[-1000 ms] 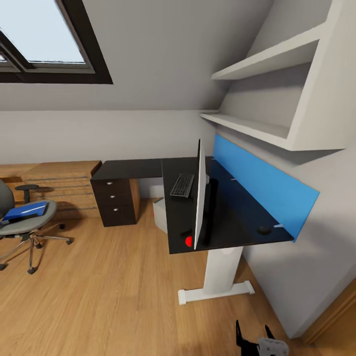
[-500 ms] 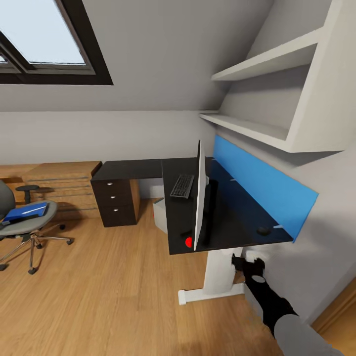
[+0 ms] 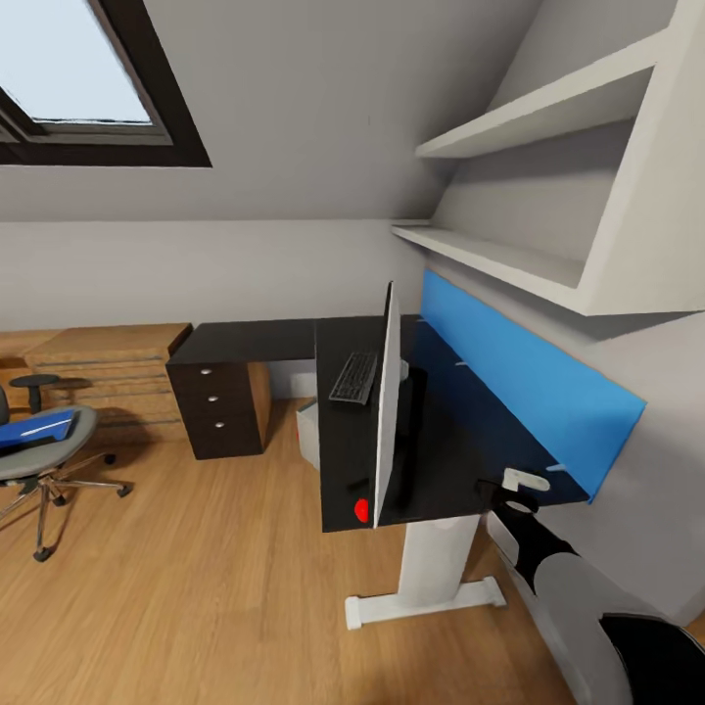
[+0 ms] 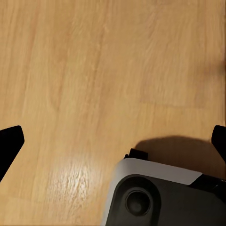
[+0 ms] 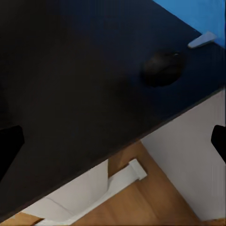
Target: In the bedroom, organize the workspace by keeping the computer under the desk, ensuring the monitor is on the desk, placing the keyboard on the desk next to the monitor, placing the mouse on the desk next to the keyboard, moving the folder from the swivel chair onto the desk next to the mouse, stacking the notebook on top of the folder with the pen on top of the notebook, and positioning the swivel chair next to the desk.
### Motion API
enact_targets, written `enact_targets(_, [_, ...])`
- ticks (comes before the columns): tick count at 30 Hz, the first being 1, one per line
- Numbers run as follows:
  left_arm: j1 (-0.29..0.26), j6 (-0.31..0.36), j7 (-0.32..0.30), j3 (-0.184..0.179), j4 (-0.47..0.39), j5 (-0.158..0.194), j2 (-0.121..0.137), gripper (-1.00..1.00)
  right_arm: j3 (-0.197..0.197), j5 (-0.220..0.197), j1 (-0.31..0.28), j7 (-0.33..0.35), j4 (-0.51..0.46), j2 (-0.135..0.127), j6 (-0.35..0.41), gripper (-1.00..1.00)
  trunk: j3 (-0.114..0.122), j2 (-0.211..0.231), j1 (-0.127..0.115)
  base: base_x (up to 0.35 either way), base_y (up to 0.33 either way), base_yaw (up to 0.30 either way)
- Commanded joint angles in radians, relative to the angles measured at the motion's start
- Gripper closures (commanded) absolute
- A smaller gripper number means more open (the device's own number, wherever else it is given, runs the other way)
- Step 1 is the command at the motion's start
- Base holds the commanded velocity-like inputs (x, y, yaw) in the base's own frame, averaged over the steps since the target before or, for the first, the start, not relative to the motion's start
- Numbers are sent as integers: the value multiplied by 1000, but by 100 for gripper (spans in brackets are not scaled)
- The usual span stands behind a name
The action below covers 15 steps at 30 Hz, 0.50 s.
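Your right tool has risen to the bench corner, spread above the mouse. The left tool hangs spread over floor.

An attic bedroom with a light wooden plank floor and grey walls under a sloped ceiling. A dark-framed skylight sits at upper left. White wall shelves hang at right above a blue panel. Light wooden low cabinets stand far left.
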Motion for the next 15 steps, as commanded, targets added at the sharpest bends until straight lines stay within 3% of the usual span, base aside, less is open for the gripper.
enact_targets(1, [-1, -4, -2, 7, 0, 3, -1, -100, -9, -9, -1, -8, 1, -1, -6, -100, -1, -1, 1, 292, -204, 0])
enact_targets(15, [-1, -6, -2, 7, 0, 3, 8, -100, -28, -8, -1, -31, 44, -37, -29, -100, -1, -1, 1, 273, -225, 0])
